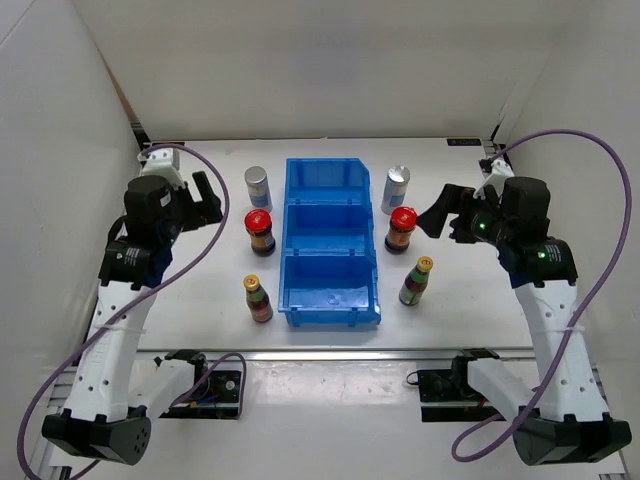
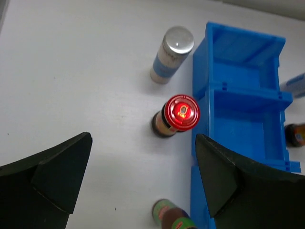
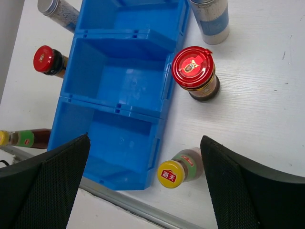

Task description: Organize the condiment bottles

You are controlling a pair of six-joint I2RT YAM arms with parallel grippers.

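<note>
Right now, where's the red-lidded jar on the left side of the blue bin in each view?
Top external: the red-lidded jar is left of centre, standing beside the bin's left wall.
Left wrist: the jar is near the middle of the picture, just left of the bin, seen from above.
Right wrist: the jar is at upper left, left of the bin.
Shared landmark: the blue bin; the jar stands level with its middle compartment in all three.

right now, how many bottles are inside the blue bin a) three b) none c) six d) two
b, all three compartments of the blue bin are bare, and the six condiment bottles stand on the table outside it, three on each side
</note>
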